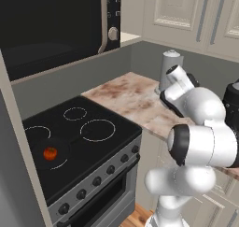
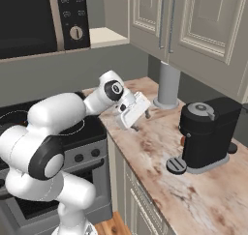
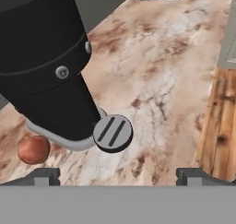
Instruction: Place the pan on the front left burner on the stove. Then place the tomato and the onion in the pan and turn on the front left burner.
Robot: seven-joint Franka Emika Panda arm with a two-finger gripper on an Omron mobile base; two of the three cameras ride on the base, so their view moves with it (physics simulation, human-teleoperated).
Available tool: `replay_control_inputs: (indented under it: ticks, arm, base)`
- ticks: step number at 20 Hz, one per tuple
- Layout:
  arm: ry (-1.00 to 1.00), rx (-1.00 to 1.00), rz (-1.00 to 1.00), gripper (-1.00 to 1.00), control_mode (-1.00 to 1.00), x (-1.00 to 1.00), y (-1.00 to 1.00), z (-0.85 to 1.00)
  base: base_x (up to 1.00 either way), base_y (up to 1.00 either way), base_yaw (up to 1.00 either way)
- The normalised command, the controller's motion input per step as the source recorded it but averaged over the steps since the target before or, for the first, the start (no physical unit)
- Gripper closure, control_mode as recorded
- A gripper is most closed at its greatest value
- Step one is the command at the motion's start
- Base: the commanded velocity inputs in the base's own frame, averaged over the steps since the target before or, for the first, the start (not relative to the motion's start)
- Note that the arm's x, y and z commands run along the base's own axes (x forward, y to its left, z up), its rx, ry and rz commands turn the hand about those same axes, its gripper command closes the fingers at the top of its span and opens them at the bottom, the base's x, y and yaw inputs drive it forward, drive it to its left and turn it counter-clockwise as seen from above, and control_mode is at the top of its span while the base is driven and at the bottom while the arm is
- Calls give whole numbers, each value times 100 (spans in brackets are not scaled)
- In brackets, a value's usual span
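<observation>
Four white rings mark the black glass of the stove (image 1: 79, 132) in the left base view, and the tomato (image 1: 50, 152), a small bright red-orange ball, sits inside the pan (image 1: 52, 152) on the front left burner (image 1: 55, 152); the pan is a dark round shape barely distinguishable from the glass. To the right of the cooktop the marble counter (image 1: 133, 100) runs back to the wall, with open surface between the stove edge and the grey canister (image 1: 169, 68).

From the right base view, the gripper (image 2: 133, 112) hangs over the counter just right of the stove, its jaws spread wide and empty. The coffee machine (image 2: 206, 132) stands farther right, toward the back of the counter, with bare marble between it and the gripper.

In the hand view, the two fingertips (image 3: 46, 176) stand far apart, touching nothing. The onion (image 3: 33, 149), brownish-orange with a pale sheen, rests on the counter just beside the coffee machine's base, partly tucked against it.
</observation>
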Motion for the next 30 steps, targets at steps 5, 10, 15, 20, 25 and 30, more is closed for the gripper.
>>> replay_control_inputs:
  ticks: [5,10,15,20,25,30]
  arm:
    - [-1,0,0,-100,-100,0,-50,-3]
    - [-3,0,0,-100,-100,6,-28,-9]
    - [-3,0,0,-100,-100,10,-14,-14]
    - [-1,0,0,-100,-100,13,-19,-14]
    - [0,0,0,-100,-100,22,-25,-20]
    - [0,0,0,-100,-100,23,-21,-20]
  base:
    - [0,0,0]
    - [0,0,0]
    - [0,0,0]
    - [0,0,0]
    - [0,0,0]
    - [0,0,0]
